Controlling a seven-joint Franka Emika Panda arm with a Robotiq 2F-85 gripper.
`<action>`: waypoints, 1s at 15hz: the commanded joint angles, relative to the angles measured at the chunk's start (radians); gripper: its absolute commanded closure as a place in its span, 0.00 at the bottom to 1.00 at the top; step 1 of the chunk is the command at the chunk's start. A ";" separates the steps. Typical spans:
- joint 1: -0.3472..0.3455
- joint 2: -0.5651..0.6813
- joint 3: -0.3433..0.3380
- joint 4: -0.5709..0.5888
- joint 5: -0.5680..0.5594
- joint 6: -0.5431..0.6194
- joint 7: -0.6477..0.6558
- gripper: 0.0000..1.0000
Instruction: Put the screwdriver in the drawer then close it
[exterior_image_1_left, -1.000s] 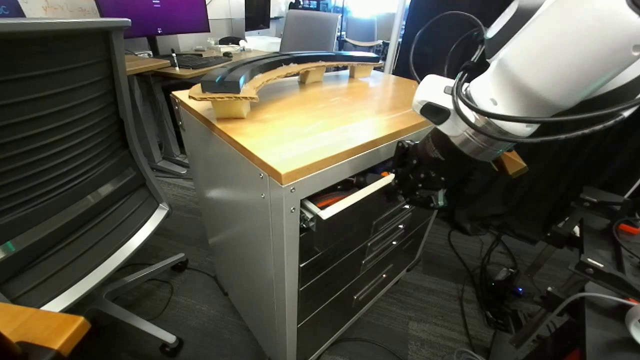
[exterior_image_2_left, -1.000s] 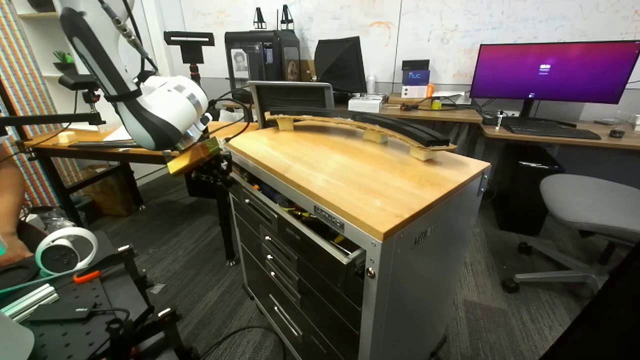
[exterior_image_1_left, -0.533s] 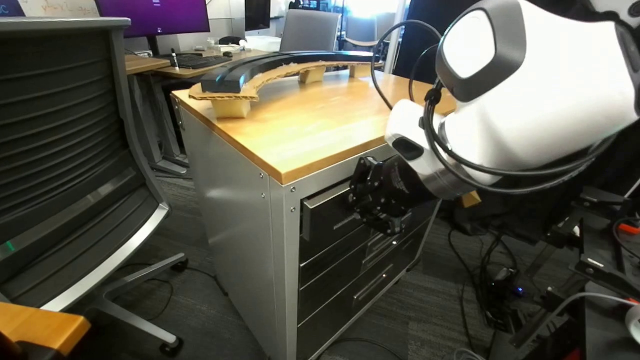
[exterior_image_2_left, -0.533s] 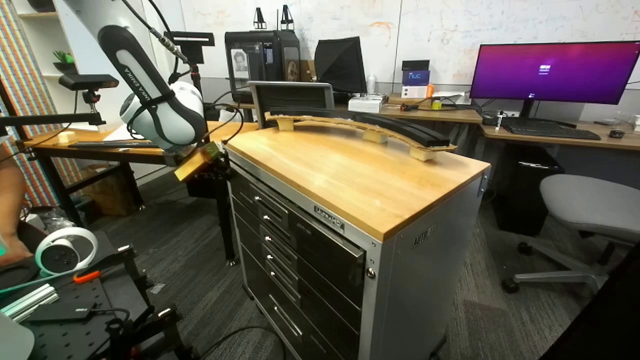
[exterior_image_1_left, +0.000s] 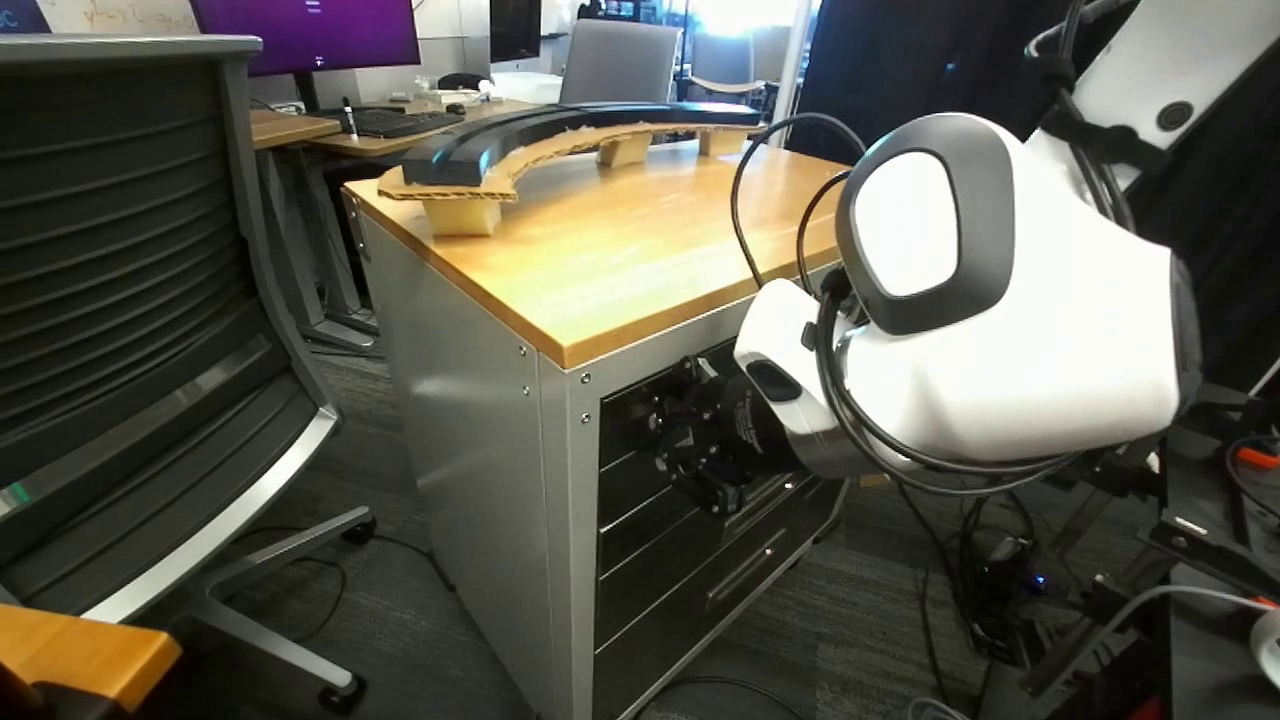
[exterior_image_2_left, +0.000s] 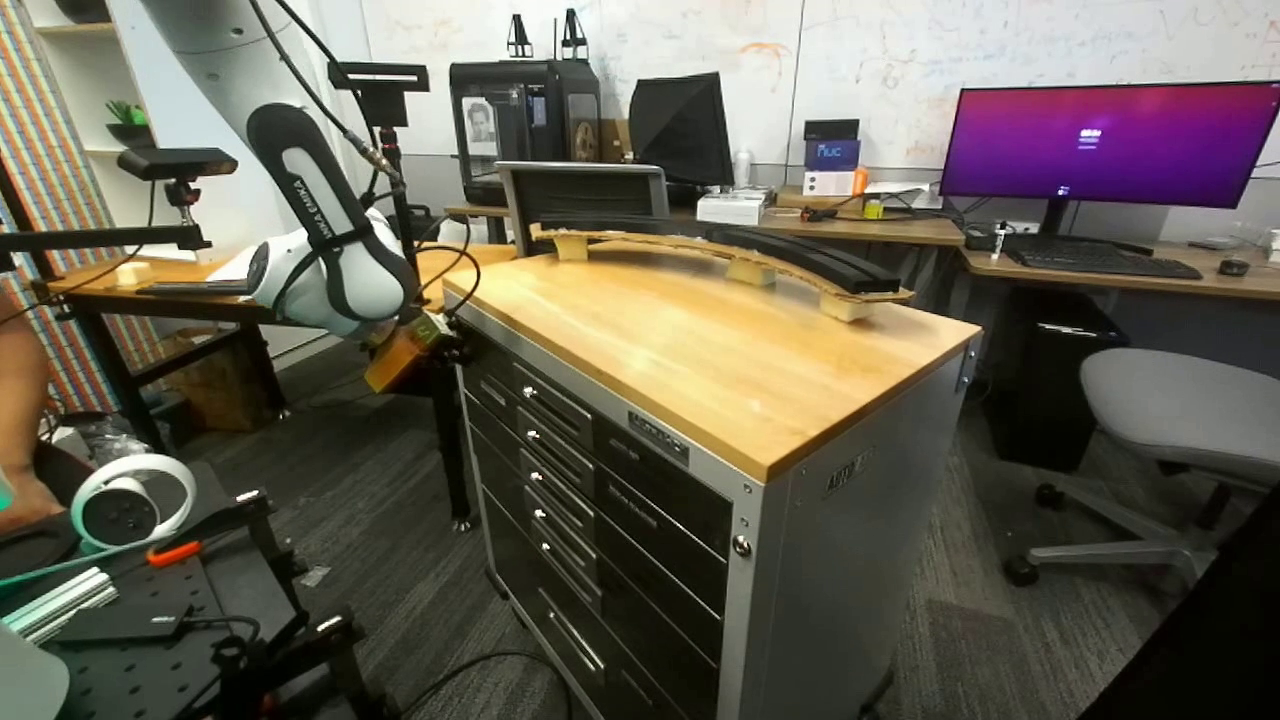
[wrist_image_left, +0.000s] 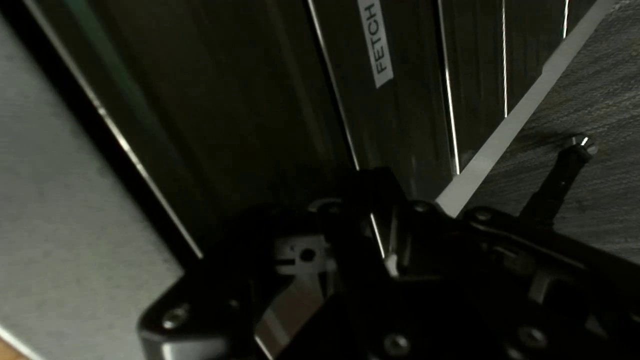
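Observation:
The drawer (exterior_image_2_left: 665, 483), the topmost dark one of the grey cabinet, looks pushed in flush with the cabinet frame in an exterior view. Its dark front also shows in an exterior view (exterior_image_1_left: 625, 430) and fills much of the wrist view (wrist_image_left: 225, 115). My gripper (exterior_image_1_left: 660, 437) is in front of the drawer, at or very near its face; contact is hard to tell. In the wrist view the dark fingers (wrist_image_left: 372, 182) look together, with nothing seen between them. The screwdriver is out of view; the drawer's inside is hidden.
The cabinet's wood top (exterior_image_1_left: 600, 265) carries a curved black piece on cardboard (exterior_image_1_left: 580, 130). Lower drawers (exterior_image_2_left: 660, 590) sit shut below. An office chair (exterior_image_1_left: 120, 300) stands beside the cabinet. The robot's dark stand with cables (exterior_image_1_left: 1000, 560) is near the floor.
The drawer was partly open with tools showing inside and has moved in until flush. My gripper has moved lower and along with it toward the cabinet.

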 joint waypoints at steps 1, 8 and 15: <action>-0.181 0.051 0.143 0.015 0.078 -0.072 -0.134 0.66; -0.395 -0.215 0.150 -0.330 0.569 -0.042 -0.566 0.20; -0.782 -0.410 0.395 -0.505 1.158 -0.197 -1.070 0.00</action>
